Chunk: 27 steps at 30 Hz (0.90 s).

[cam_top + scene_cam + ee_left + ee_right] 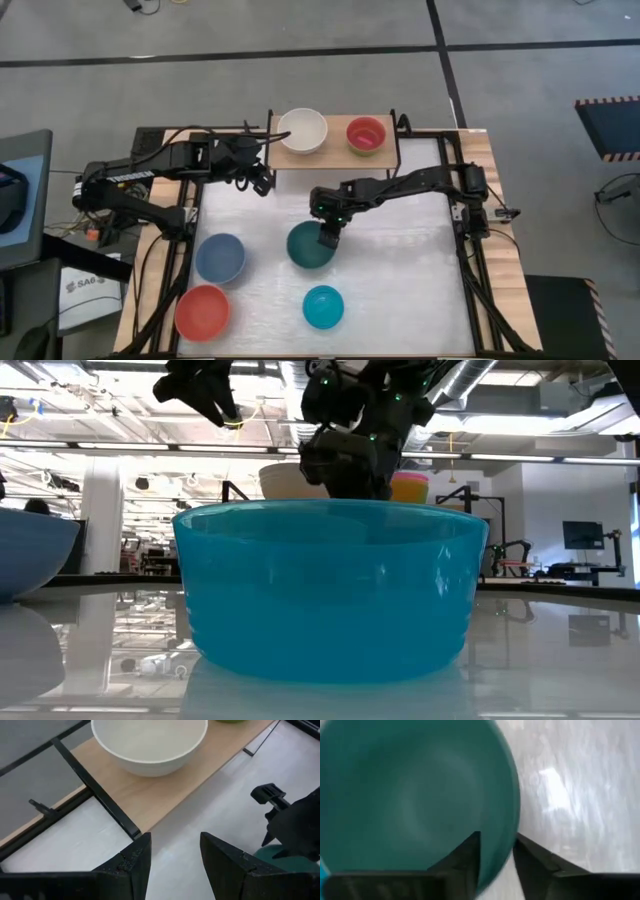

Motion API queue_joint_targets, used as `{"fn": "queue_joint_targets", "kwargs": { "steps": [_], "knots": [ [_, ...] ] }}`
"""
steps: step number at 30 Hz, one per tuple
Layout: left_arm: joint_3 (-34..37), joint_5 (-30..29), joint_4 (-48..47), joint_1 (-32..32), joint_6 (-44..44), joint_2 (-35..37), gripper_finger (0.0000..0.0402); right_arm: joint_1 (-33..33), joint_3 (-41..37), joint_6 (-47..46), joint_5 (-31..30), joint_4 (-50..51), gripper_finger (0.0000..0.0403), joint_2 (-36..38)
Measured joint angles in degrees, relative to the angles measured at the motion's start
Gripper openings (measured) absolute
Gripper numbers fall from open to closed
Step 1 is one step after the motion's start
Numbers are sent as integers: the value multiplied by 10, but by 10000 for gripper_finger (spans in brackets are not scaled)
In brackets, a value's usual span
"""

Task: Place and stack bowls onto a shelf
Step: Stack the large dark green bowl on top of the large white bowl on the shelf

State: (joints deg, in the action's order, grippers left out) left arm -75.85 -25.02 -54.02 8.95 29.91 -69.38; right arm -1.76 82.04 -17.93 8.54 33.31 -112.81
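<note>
High view: right gripper (328, 238) at teal bowl's (310, 245) rim, mid-table, near the shelf (335, 150).
Right wrist: fingers straddle the rim; can't tell if clamped. Grasp step; next close, lift.
Left gripper (172, 865) open beside the shelf.

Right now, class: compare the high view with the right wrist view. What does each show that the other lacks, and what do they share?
Of the two, only the high view shows the shelf holding the white bowl and a red bowl nested inside a lime green one, plus the slate-blue bowl, red-orange bowl, the whole cyan bowl and the left gripper near the shelf. Only the right wrist view shows one dark finger inside the rim and one outside. Both show the right gripper at the dark teal bowl.
</note>
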Motion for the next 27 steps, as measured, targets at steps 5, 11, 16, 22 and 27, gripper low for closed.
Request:
{"fn": "queue_joint_targets", "kwargs": {
  "steps": [5, 11, 16, 22, 27],
  "knots": [
    [0, -10, -2, 0, 8, 0, 153, -6, 1, 5, -21, -7, 37, 2],
    [0, 35, 37, 0, -6, -11, 153, -10, 0, -4, -99, -1, 32, 57],
    [0, 125, 113, 0, -71, -44, 153, -9, 1, -4, -227, 1, 29, 139],
    [0, 160, 263, 0, -131, -85, 153, -18, 1, 9, -336, 6, 29, 205],
    [-2, 144, 293, 0, -172, -111, 153, -24, 1, 16, -384, 27, 31, 219]
  ]
}}
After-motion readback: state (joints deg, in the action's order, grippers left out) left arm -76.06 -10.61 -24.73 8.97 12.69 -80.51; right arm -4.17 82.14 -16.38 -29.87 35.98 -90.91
